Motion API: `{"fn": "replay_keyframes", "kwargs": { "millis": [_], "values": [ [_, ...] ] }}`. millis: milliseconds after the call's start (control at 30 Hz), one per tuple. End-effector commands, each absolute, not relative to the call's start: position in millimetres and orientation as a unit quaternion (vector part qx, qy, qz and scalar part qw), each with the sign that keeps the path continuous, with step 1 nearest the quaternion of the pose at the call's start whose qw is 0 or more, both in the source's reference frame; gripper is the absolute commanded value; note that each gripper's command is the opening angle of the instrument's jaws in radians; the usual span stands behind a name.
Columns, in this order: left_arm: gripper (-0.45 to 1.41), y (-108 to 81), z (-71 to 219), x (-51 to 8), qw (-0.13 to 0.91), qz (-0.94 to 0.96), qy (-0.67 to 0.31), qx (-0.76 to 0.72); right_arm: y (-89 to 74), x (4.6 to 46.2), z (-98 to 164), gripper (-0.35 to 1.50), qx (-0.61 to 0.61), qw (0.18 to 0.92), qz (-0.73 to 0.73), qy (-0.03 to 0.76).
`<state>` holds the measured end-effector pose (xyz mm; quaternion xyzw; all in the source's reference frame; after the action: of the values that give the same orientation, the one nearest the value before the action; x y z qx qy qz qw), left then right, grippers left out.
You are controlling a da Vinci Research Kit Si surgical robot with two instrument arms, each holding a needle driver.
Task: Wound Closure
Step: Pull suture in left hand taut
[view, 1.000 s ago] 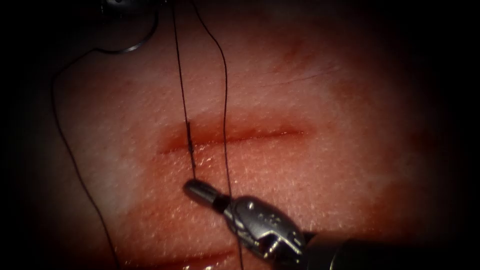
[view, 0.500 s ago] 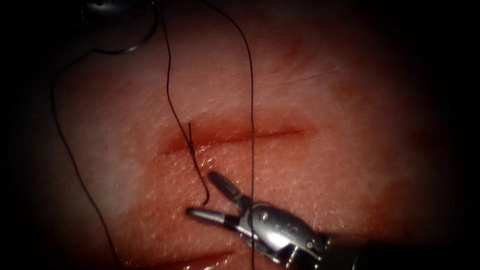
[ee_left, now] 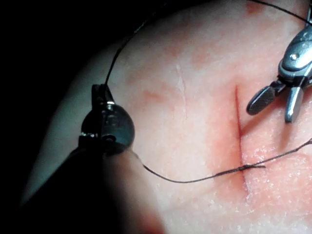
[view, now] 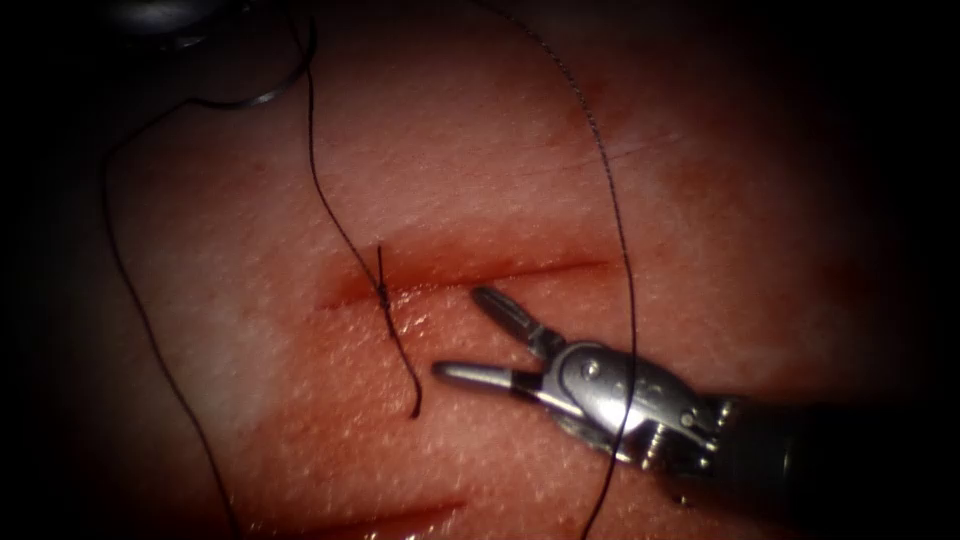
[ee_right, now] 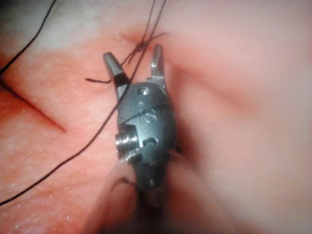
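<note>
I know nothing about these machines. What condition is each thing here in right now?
Right pincer: open, holding nothing.
Left pincer: shut on the thread.
Thread: knotted at the cut, short loose tail below the knot.
Cut: one stitch at its left end, the rest unstitched.
Needle: lying on the tissue, not in it.

The right arm's hand (view: pixel 478 334) is polished silver metal: two slim, tapered fingers (view: pixel 502 308) with ridged inner faces, hinged on a rounded, glossy wrist block with small round pins and a threaded screw head at its side. Behind the wrist block runs a dark shaft. The left arm's hand (ee_left: pixel 101 95) is a dark, rounded, glossy knuckle on a black shaft.
</note>
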<state>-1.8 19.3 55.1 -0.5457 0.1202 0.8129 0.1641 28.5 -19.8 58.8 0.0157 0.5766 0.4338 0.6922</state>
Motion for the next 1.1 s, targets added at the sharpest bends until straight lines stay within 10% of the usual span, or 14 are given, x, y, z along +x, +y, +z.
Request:
{"fn": "replay_keyframes", "kwargs": {
  "millis": [33, 1100],
  "values": [
    [-0.45, 19.8, 54.0, -2.4, 0.16, 0.815, 0.124, -0.544, -18.7, 30.3, 59.9, 1.05, 0.026, 0.697, 0.426, 0.576],
    [-0.45, 17.3, 45.4, -6.0, 0.135, 0.804, 0.134, -0.563, -14.1, 39.1, 63.1, 1.2, 0.005, 0.753, 0.37, 0.544]
  ]
}}
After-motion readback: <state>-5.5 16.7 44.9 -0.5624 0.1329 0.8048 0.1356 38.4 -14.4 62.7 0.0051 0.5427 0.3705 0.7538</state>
